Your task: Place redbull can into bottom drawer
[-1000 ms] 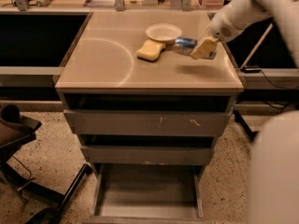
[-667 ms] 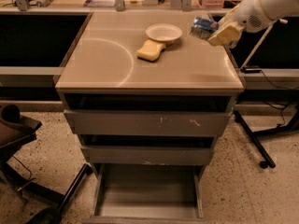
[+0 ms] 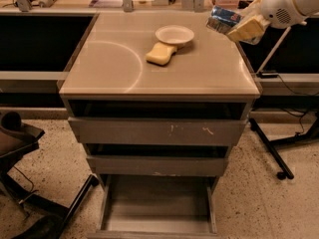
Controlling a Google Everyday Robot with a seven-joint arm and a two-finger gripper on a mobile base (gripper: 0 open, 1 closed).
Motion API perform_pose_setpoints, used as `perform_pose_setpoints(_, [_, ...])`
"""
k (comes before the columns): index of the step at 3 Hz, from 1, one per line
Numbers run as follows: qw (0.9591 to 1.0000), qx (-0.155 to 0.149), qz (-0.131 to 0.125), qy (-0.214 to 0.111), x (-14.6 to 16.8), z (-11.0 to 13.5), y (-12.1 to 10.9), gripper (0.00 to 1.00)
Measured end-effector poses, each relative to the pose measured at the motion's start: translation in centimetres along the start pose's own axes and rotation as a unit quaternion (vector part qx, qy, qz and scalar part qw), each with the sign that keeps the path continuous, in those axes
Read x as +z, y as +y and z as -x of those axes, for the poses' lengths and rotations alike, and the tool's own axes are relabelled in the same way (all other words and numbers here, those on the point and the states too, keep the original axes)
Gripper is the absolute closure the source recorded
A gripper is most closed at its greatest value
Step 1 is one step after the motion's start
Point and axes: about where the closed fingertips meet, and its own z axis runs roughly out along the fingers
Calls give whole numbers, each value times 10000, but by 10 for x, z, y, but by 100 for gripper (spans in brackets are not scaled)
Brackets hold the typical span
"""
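The redbull can (image 3: 223, 18) is blue and silver and lies on its side in the air above the cabinet top's back right corner. My gripper (image 3: 238, 28) is shut on the redbull can, with a tan finger pad (image 3: 245, 29) across its right end. The bottom drawer (image 3: 158, 206) is pulled out at floor level below the cabinet front, a shallow grey tray with a bare floor. The gripper is high up and to the right of it.
A yellow sponge (image 3: 161, 54) and a white bowl (image 3: 174, 34) sit on the cabinet top (image 3: 109, 63). The top drawer (image 3: 154, 131) and middle drawer (image 3: 154, 165) are partly open. A black stand's legs (image 3: 271, 148) are on the floor at right; dark equipment (image 3: 20, 148) is at left.
The gripper has lifted the redbull can off the cabinet top and carried it up and to the right. My arm has drawn back out of the lower right of the view.
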Motion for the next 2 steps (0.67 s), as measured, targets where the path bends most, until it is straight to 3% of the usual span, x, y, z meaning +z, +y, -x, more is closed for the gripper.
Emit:
perform_pose_setpoints(1, [9999, 101, -17, -39, 5, -3, -1, 100])
perform_pose_setpoints(2, [9979, 379, -245, -457, -20, 15, 17, 100])
